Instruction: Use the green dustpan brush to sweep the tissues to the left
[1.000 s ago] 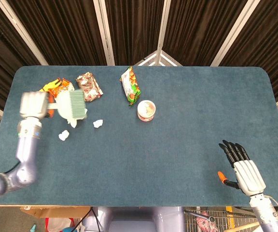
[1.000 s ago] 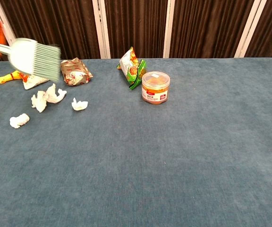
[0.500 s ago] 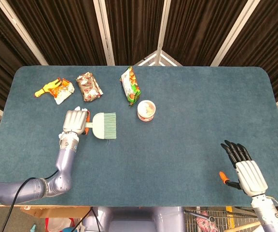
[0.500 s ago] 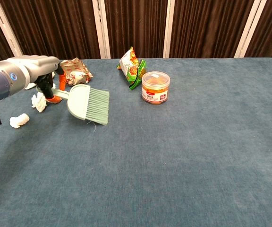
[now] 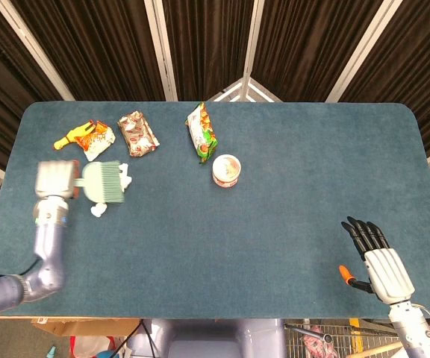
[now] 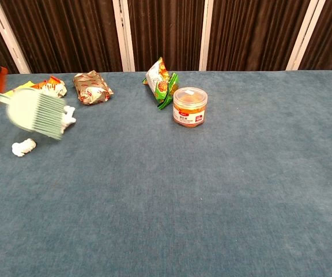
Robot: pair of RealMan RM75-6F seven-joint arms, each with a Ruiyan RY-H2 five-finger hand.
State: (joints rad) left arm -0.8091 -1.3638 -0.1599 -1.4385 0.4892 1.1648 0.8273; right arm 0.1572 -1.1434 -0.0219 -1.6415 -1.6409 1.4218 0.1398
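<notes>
At the table's left side, the green brush [image 5: 103, 183] is gripped by the left hand [image 5: 54, 180] amid the tissues [image 6: 24, 147]; sweeping seems unfinished; the right hand [image 5: 375, 261] lies empty, fingers extended.

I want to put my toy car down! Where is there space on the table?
The big bare stretch between the round jar and the right hand is free, and so is the near edge in front. The far left is crowded: snack packets, tissues and the left hand swinging the green brush.

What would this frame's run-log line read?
left hand: holds brush | brush: blurred, over tissues | right hand: open, near table edge | sweep: underway
</notes>
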